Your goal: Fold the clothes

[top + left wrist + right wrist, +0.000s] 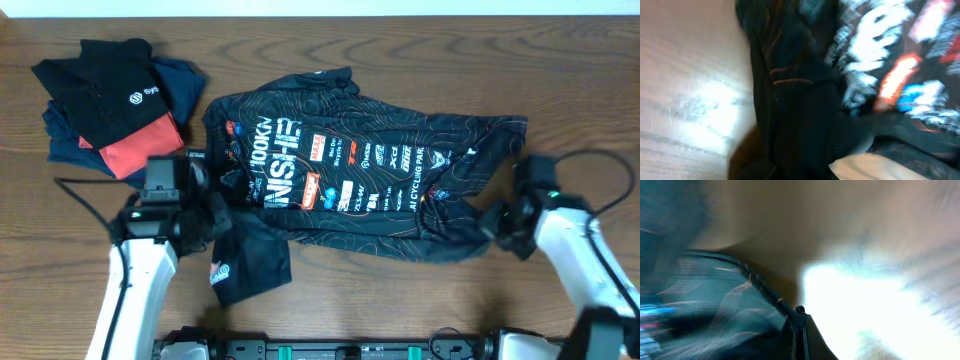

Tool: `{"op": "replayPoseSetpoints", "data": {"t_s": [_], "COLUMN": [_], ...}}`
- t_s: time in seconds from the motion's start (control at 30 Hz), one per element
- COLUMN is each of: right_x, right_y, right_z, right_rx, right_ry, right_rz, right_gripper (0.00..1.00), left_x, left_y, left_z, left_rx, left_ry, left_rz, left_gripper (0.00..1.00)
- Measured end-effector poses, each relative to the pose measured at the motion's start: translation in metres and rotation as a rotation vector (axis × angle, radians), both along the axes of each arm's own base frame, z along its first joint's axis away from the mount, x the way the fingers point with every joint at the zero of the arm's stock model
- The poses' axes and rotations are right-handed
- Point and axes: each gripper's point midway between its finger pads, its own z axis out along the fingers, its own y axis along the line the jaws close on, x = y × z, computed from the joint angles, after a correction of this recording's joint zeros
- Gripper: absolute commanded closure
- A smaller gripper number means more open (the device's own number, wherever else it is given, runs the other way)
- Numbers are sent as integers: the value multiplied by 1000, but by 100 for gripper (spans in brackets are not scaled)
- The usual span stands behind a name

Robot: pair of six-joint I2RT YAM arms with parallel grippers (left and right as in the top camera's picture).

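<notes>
The black jersey point(370, 170), with copper contour lines and white and red lettering, lies spread across the middle of the wooden table point(400, 300), wrinkled, with one sleeve point(250, 265) hanging toward the front left. My left gripper point(218, 215) is at the jersey's left edge, and its wrist view shows black fabric point(880, 65) bunched into the jaws point(800, 167). My right gripper point(492, 222) is at the jersey's right edge. Its blurred wrist view shows the hem point(765, 292) drawn to a point in the jaws point(800, 340).
A pile of other garments sits at the back left: a plain black top with a small white logo point(110, 85), a coral-red piece point(145, 145) and a navy one point(185, 85). Bare wood shows in the left wrist view point(690, 75).
</notes>
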Motion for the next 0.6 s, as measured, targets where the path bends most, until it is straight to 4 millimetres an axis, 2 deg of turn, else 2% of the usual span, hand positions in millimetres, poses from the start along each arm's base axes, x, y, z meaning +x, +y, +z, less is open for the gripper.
{"op": "replayPoseSetpoints", "data": {"t_s": [0.07,0.13,0.2,0.33,0.4,0.47,0.6], "right_x": [22,42,53,48,42,31,6], "right_y": [-6,-13,-20,-29,-32,-35,-47], "right_z": [43,99,153,236,269,299,337], "right_rx": [-17,-49,-86,-149,-186,-228,-319], "right_ry": [-103,-235,-365,-551,-626,-688,-748], "right_rz": [32,57,63,55,56,50,-1], "right_gripper": [99,99,99,99,99,99,99], "left_x": [15,31,40,43,41,36,22], "left_y": [-2,-4,-4,-4,-5,-5,-6], "left_z": [39,82,128,196,218,239,276], "left_rx": [-1,5,17,31,35,39,43], "left_ry": [-113,-245,-382,-573,-633,-689,-793], "left_rz": [-32,-55,-70,-80,-80,-81,-81], "left_gripper": [94,94,94,94,94,94,94]}}
